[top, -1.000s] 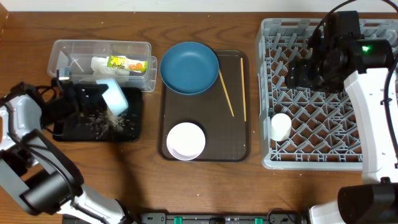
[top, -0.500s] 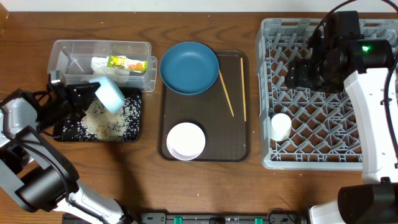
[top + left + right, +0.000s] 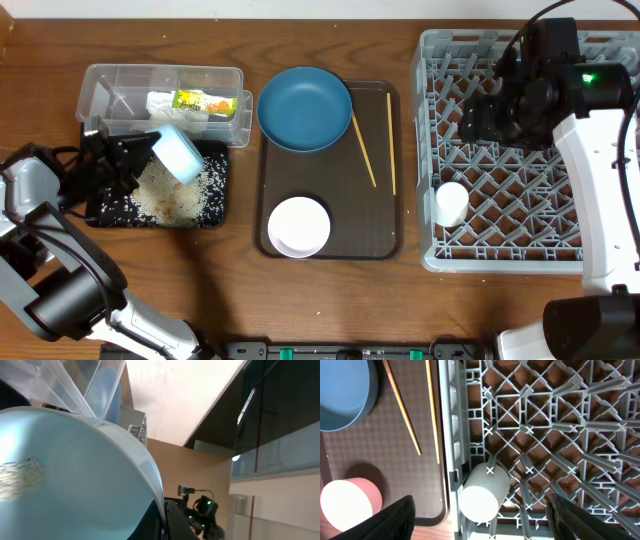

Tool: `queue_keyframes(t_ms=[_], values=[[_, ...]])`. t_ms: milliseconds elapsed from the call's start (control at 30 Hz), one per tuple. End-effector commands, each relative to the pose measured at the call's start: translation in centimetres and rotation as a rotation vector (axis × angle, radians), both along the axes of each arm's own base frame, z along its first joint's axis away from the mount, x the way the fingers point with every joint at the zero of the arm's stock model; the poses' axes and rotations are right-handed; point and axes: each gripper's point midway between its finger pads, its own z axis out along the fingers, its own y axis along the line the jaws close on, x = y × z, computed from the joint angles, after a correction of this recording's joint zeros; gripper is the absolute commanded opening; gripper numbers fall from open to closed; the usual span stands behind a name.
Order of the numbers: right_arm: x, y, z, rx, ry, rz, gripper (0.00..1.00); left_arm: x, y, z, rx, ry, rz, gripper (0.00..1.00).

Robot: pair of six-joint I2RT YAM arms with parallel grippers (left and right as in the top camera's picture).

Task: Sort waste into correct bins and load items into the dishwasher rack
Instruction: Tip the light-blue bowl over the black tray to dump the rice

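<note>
L gripper (image 3: 143,156) clamped light blue bowl (image 3: 181,156), tipped over black tray (image 3: 104,213) to dump rice scraps (image 3: 170,196). R gripper (image 3: 486,117) hung over dishwasher rack (image 3: 430,60) above white cup (image 3: 451,204), jaws apart, empty.

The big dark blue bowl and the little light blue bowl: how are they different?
The large dark blue bowl sits flat on the brown serving tray; the small light blue bowl is tipped over the shallow black tray. Nothing touches the dark one; the left gripper grips the light one. The dark one looks empty; a few white rice grains stick inside the light one. Both are round and blue.
</note>
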Motion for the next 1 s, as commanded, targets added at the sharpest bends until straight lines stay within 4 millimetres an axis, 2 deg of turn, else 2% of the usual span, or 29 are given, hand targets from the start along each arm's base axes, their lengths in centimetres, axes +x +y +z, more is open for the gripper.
queue_keyframes(t_ms=[0, 267, 433, 500, 600, 700, 867, 967], values=[[0.0, -0.1, 0.2, -0.001, -0.003, 0.005, 0.82, 0.0, 0.0, 0.4, -0.069, 0.043, 0.012, 0.06], [-0.3, -0.1, 0.1, -0.004, 0.008, 0.012, 0.82, -0.2, 2.2, 0.3, -0.057, 0.026, 0.067, 0.06], [-0.3, -0.1, 0.2, -0.004, 0.007, 0.012, 0.81, -0.4, 2.3, 0.4, -0.069, 0.040, 0.074, 0.06], [-0.2, -0.1, 0.2, -0.004, 0.005, 0.012, 0.81, -0.2, 2.6, 0.1, -0.022, 0.008, 0.071, 0.06], [-0.2, -0.1, 0.2, -0.004, 0.004, 0.012, 0.81, -0.7, 2.0, 0.5, -0.073, 0.045, 0.069, 0.06], [-0.3, -0.1, 0.2, -0.004, 0.006, 0.012, 0.81, -0.5, 2.2, 0.2, -0.012, 0.000, 0.063, 0.06], [-0.3, -0.1, 0.2, -0.004, 0.007, 0.012, 0.82, -0.6, 1.7, 0.4, -0.034, 0.015, 0.057, 0.06], [-0.3, -0.1, 0.2, -0.004, 0.006, 0.012, 0.82, -0.6, 0.5, 1.2, -0.011, -0.013, 0.026, 0.06]])
